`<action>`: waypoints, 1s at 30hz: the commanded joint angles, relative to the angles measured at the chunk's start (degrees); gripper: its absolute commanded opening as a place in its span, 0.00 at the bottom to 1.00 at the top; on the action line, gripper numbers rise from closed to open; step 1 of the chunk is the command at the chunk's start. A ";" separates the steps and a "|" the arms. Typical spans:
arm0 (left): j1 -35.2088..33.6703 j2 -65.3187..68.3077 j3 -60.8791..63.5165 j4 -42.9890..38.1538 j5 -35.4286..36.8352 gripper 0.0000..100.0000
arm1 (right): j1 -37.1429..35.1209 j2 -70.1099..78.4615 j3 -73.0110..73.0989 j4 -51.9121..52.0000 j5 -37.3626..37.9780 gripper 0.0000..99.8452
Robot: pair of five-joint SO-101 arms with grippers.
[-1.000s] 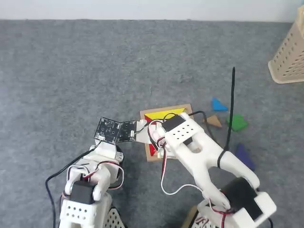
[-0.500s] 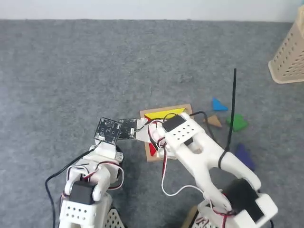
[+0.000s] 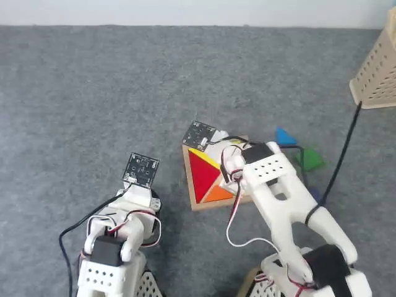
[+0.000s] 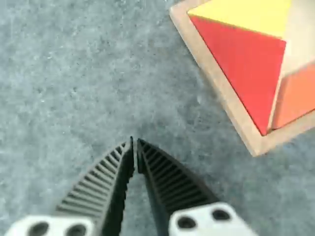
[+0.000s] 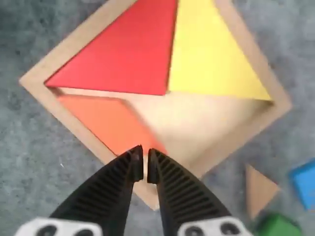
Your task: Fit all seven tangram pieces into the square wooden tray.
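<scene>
Tray (image 3: 187,176) lies on the grey surface (image 3: 93,93), just ahead of both arms. Inside it are a red triangle (image 3: 203,176), a yellow triangle (image 5: 211,64) and an orange piece (image 5: 106,120), all flat and touching. The rest of its floor is bare wood. Loose on the surface, apart from the tray on the right arm's side, are a blue triangle (image 3: 284,136), a green piece, a purple piece and a tan triangle (image 5: 260,189).

Right gripper (image 5: 144,151) hangs over the tray's edge by the orange piece, fingers closed on nothing. Left gripper (image 4: 134,143) sits over bare surface just beside a tray corner, fingers likewise pressed together and empty.

Risks, my judgement:
- Right fingers are shut above the orange piece. If I swing out sideways without lifting, they could catch its edge and tip it out, or shove the tray.
- Nothing pins the tray. Any push while seating a piece could slide or turn it.
- Black cable (image 3: 340,148) off the right arm runs close by the green piece, so a reach that way may drag it.
- Loose pieces look thin, and a pinch from above could slip or flip them.
- The remaining gap is tight, so a piece set down slightly rotated would ride up on a neighbour.

Count:
- Tray: 1.
- Pieces seated: 3.
- Pieces loose: 4, which makes seven counted against the seven the task names.
- Arms: 2.
- Beige perforated bin (image 3: 377,68) at the far corner: 1.
</scene>
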State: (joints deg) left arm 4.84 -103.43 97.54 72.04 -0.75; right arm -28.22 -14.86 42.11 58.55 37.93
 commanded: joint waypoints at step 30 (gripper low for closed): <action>-0.35 -1.14 -1.01 0.35 0.53 0.01 | 0.31 -16.92 -0.79 6.64 -1.41 0.01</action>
State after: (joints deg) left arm 4.84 -103.43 97.54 72.04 -0.75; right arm -32.00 -23.03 42.11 62.15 37.76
